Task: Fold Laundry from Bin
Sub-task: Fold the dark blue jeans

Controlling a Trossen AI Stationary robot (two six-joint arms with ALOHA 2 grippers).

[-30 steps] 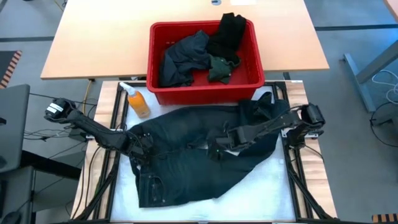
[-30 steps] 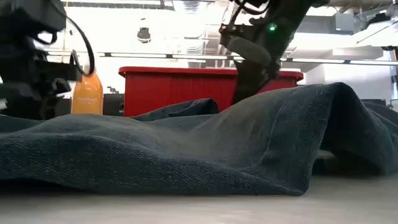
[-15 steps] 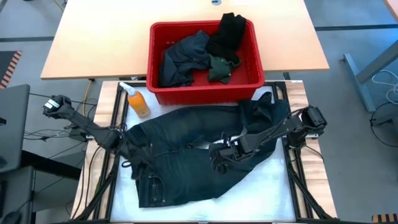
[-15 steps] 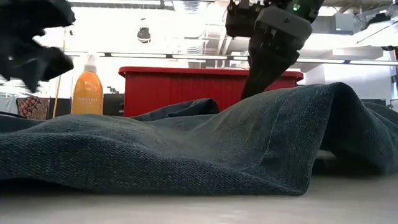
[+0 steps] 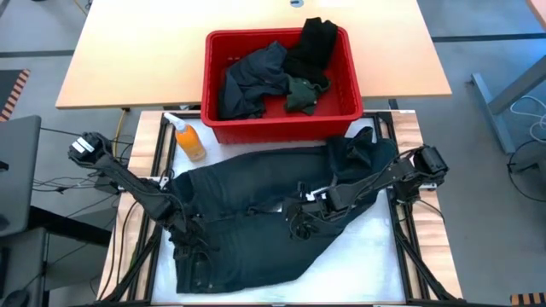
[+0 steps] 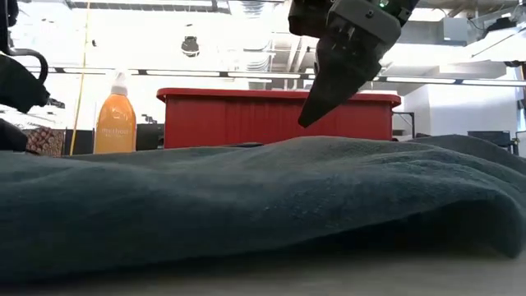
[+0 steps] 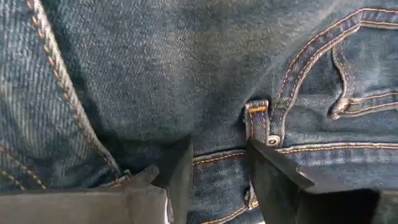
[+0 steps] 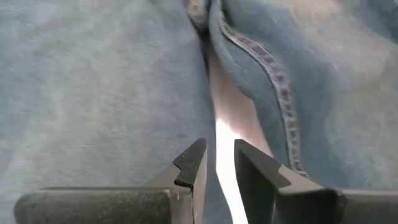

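Dark navy jeans (image 5: 256,196) lie spread over the white table top, with their waist end near the left front. My left gripper (image 5: 186,243) points steeply down at that waist end and is part open on the waistband. My right gripper (image 5: 297,226) hovers over the middle of the jeans where the two legs part. Its fingers (image 8: 193,163) stand a narrow gap apart with nothing between them, and its tips (image 6: 306,122) are clear above the cloth. The red bin (image 5: 354,98) at the far side holds more dark laundry (image 5: 256,81). My left gripper's two fingers stand apart on the jeans' waistband (image 7: 217,163), right beside a belt loop (image 7: 257,118). The fingers come from above, pointing steeply down, and stand across the band. The jeans lie flat on the table under the fingers.
An orange bottle (image 5: 189,138) stands at the table's far left, just beside the bin's near left corner. The bin's near wall (image 6: 246,115) runs close behind the jeans. Bare white table (image 5: 367,256) shows at the near right.
My left gripper has moved toward the table's near edge and tipped further downward. It has dragged the jeans' waist end along the table toward that edge. The raised hump of denim in the low view has flattened. My right gripper has shifted a little and rolled.
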